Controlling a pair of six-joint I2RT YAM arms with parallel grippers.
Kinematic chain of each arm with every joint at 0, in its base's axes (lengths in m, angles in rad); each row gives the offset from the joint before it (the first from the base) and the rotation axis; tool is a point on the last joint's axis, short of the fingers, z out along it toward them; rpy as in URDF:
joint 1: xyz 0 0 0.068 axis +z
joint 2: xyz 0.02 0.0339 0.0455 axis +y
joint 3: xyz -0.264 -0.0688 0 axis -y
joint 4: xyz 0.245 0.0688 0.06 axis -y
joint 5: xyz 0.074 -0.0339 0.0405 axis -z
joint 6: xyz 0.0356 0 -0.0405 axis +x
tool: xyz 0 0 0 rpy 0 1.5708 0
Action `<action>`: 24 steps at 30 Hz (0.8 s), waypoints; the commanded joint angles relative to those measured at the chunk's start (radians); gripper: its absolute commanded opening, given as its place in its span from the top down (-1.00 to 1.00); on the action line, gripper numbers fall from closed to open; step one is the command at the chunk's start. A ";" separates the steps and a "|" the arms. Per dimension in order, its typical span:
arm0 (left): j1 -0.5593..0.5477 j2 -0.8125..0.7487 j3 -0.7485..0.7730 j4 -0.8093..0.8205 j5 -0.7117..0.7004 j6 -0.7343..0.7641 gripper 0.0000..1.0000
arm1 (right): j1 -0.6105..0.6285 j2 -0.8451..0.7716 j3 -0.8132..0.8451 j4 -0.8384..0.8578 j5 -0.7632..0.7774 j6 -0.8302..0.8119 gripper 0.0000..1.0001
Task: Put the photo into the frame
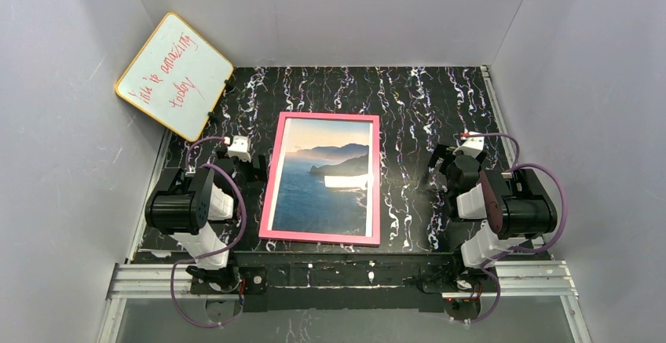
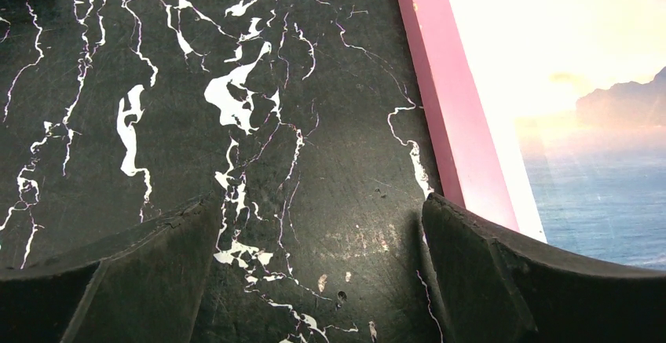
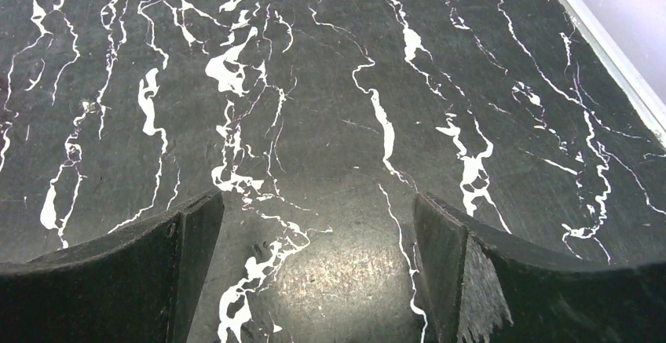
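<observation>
Pincers: my left pincer [image 2: 322, 221] and right pincer [image 3: 318, 213] both gape wide, empty.
Photo: rectangular coastal landscape print [image 1: 326, 182] lies inside thin pink picture frame [image 1: 272, 176], mid black marbled tabletop [image 1: 424, 100].
Risk: left pincer, just beside the frame, could knock it askew if swung.

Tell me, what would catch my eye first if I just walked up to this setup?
The pink frame lying flat mid-table grabs you first, with a seaside photo showing inside it against the black, white-veined table. Next is the yellow-edged whiteboard with red handwriting, propped in the far left corner. On either side of the frame, the left gripper and right gripper hang open and empty.
</observation>
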 commanded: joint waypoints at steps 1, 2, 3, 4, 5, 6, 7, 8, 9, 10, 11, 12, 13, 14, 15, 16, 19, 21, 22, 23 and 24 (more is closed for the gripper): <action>-0.005 -0.002 -0.010 0.033 -0.001 0.008 -0.96 | -0.004 -0.007 0.000 0.045 -0.009 -0.023 -0.97; -0.005 -0.002 -0.009 0.033 -0.003 0.004 -0.96 | -0.004 -0.005 -0.002 0.056 -0.011 -0.024 -0.97; -0.004 -0.002 -0.008 0.033 -0.002 0.004 -0.96 | -0.004 -0.009 0.001 0.042 -0.009 -0.023 -0.97; -0.004 -0.002 -0.009 0.033 -0.004 0.004 -0.96 | -0.003 -0.014 0.004 0.029 -0.007 -0.021 -0.97; -0.004 -0.002 -0.008 0.033 -0.002 0.004 -0.96 | -0.004 -0.015 0.005 0.023 -0.007 -0.021 -0.97; -0.004 -0.002 -0.009 0.033 -0.004 0.004 -0.96 | -0.004 -0.015 0.005 0.023 -0.006 -0.020 -0.97; -0.004 -0.002 -0.009 0.033 -0.003 0.004 -0.96 | -0.003 -0.014 0.003 0.027 -0.007 -0.021 -0.97; -0.005 -0.001 -0.008 0.033 -0.003 0.004 -0.96 | -0.004 -0.012 0.004 0.029 -0.008 -0.021 -0.97; -0.003 -0.002 -0.008 0.034 -0.004 0.004 -0.96 | -0.004 -0.012 0.004 0.031 -0.007 -0.021 -0.97; -0.004 0.000 -0.008 0.033 -0.003 0.004 -0.97 | -0.003 -0.011 0.003 0.030 -0.007 -0.021 -0.97; -0.005 -0.002 -0.008 0.033 -0.003 0.004 -0.97 | -0.003 -0.012 0.003 0.031 -0.007 -0.021 -0.97; -0.005 -0.002 -0.008 0.033 -0.004 0.004 -0.96 | -0.004 -0.012 0.004 0.031 -0.006 -0.021 -0.97; -0.005 -0.002 -0.008 0.033 -0.003 0.004 -0.96 | -0.003 -0.011 0.003 0.031 -0.007 -0.021 -0.97; -0.004 -0.001 -0.008 0.033 -0.003 0.004 -0.96 | -0.005 -0.011 0.003 0.031 -0.007 -0.021 -0.97; -0.005 0.000 -0.007 0.033 -0.003 0.004 -0.96 | -0.004 -0.011 0.004 0.031 -0.006 -0.021 -0.97; -0.003 0.003 -0.006 0.033 -0.003 0.004 -0.96 | -0.004 -0.012 0.004 0.031 -0.007 -0.021 -0.97; -0.005 0.006 -0.003 0.032 -0.005 0.006 -0.96 | -0.003 -0.011 0.003 0.031 -0.007 -0.021 -0.97; -0.005 0.008 -0.001 0.030 -0.006 0.006 -0.96 | -0.003 -0.012 0.003 0.031 -0.007 -0.021 -0.97; -0.006 0.007 -0.001 0.030 -0.006 0.005 -0.96 | -0.004 -0.011 0.004 0.031 -0.006 -0.021 -0.97; -0.006 0.005 -0.003 0.030 -0.007 0.007 -0.96 | -0.004 -0.012 0.004 0.031 -0.007 -0.021 -0.97; -0.004 0.001 -0.007 0.032 -0.007 0.005 -0.96 | -0.003 -0.012 0.004 0.031 -0.007 -0.021 -0.97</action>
